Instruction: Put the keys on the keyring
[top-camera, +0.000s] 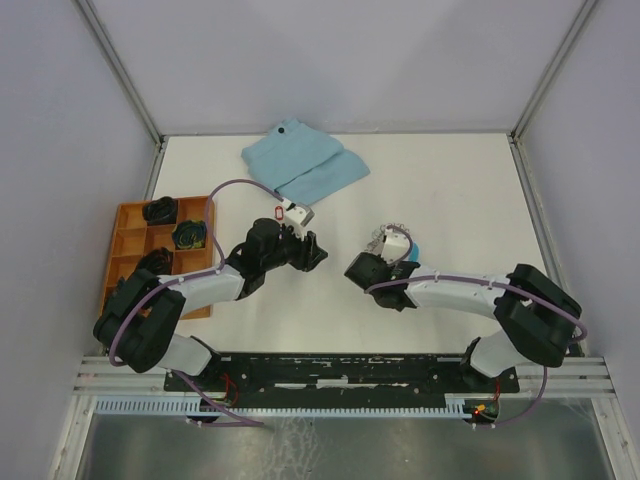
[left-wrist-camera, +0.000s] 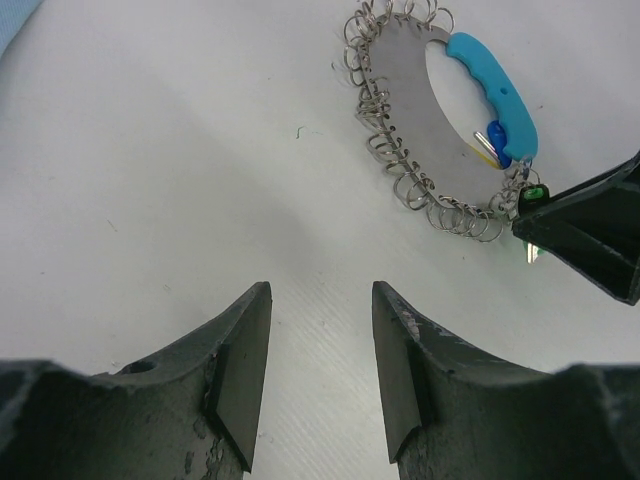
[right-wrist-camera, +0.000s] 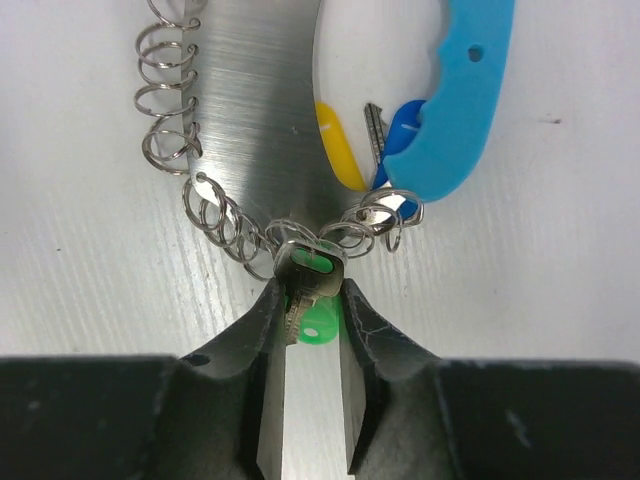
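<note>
Right gripper (right-wrist-camera: 310, 292) is nearly closed, pinching green key (right-wrist-camera: 318, 324) by its head against the small loops (right-wrist-camera: 215, 215) on the keyring (right-wrist-camera: 250, 110) edge, I'd say to thread it. Keyring lies flat on table (left-wrist-camera: 150, 180), mid-right. Blue key (right-wrist-camera: 402, 124) looks hooked under the handle (right-wrist-camera: 460, 90), but it's partly hidden. Left gripper (left-wrist-camera: 322, 300) is partly open and empty, standing clear. Red key (top-camera: 280, 211) is just beyond it, not yet picked.

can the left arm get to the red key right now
Probably yes. The red key lies uncovered on the table close beside the left gripper, whose jaws are open and empty. Nothing sits on it, though the blue cloth edge lies near.
</note>
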